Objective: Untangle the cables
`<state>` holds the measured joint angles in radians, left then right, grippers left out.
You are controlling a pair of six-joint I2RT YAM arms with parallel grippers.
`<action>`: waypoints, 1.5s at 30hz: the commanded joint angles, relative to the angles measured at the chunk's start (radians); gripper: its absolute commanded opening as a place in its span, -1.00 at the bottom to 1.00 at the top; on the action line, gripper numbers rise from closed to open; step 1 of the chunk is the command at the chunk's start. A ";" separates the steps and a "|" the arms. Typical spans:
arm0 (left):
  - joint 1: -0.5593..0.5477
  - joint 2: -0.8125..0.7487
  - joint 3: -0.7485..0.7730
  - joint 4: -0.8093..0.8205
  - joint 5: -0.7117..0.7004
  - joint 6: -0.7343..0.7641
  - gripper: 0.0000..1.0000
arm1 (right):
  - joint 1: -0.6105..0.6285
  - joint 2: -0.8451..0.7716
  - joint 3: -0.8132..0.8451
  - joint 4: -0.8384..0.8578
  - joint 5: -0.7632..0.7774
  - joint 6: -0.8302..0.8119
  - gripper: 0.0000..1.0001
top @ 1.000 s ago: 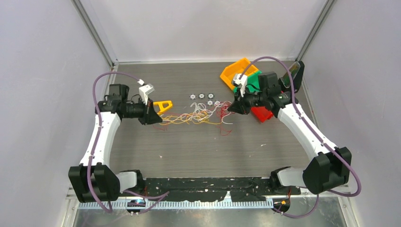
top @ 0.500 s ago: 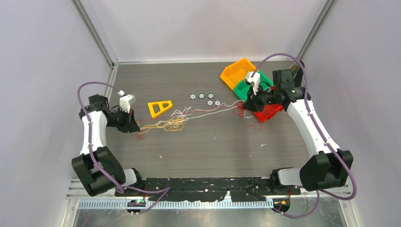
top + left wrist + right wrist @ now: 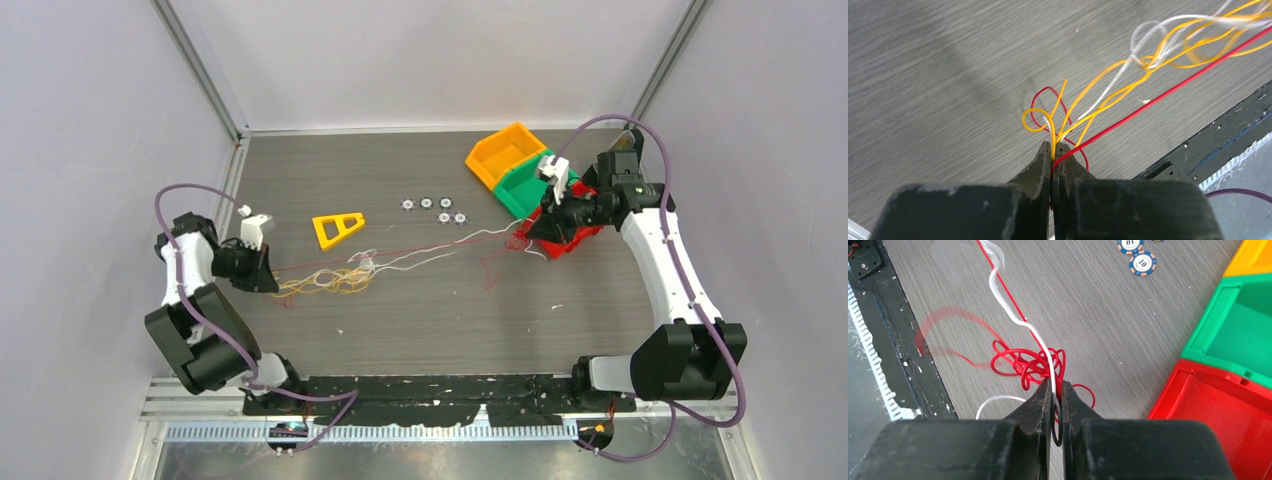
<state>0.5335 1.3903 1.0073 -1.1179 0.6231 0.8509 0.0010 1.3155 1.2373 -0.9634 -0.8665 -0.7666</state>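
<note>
We see the left end effector [image 3: 1052,148] clamped on the cables [image 3: 340,282] at mid-left, and the right end effector [image 3: 1057,390] clamped on their red-white strands at upper right.

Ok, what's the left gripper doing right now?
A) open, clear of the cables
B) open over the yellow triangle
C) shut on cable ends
C: in the left wrist view the left gripper is shut, with yellow-orange and red cables running out from between its fingertips.
</note>
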 commanded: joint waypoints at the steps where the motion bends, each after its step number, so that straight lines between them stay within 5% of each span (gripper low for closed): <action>1: 0.076 0.067 0.073 0.050 -0.125 0.059 -1.00 | -0.073 -0.027 0.054 -0.036 0.078 -0.087 -0.89; 5: 0.015 0.030 0.100 -0.034 0.053 0.034 -1.00 | -0.029 -0.030 0.026 0.020 0.026 -0.011 -0.89; 12: -0.305 -0.116 0.013 0.079 0.140 -0.162 -0.91 | 0.213 -0.047 -0.040 0.288 0.014 0.250 -0.89; 14: -0.338 -0.128 0.028 0.079 0.171 -0.179 0.02 | 0.252 -0.034 -0.028 0.337 0.010 0.297 -0.89; 18: -0.394 -0.198 0.090 0.119 0.278 -0.263 0.68 | 0.331 -0.007 -0.007 0.408 -0.004 0.360 -0.87; 25: -0.738 -0.247 0.178 0.485 0.283 -0.604 0.73 | 0.449 0.011 0.005 0.518 -0.031 0.416 -0.78; 32: -1.047 -0.149 0.276 0.608 0.163 -0.712 0.77 | 0.524 0.072 0.065 0.543 0.009 0.519 -0.80; 36: -1.147 -0.074 0.281 0.615 0.041 -0.673 0.60 | 0.547 0.064 0.064 0.589 -0.023 0.581 -0.79; 37: -1.150 -0.055 0.285 0.614 0.040 -0.679 0.37 | 0.548 0.058 0.062 0.602 -0.026 0.591 -0.78; 40: -1.123 -0.033 0.310 0.559 0.051 -0.673 -0.86 | 0.541 0.036 0.070 0.555 -0.007 0.564 -0.68; 41: -1.099 -0.054 0.298 0.559 0.090 -0.673 -1.00 | 0.533 0.033 0.070 0.508 0.001 0.534 -0.68; 45: -0.976 -0.142 0.226 0.487 0.210 -0.611 -1.00 | 0.431 0.012 0.032 0.401 0.032 0.452 -0.85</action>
<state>-0.5430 1.3540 1.2526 -0.5591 0.7383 0.1860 0.5182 1.3895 1.2644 -0.4755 -0.8650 -0.2405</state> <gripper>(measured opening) 0.020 0.117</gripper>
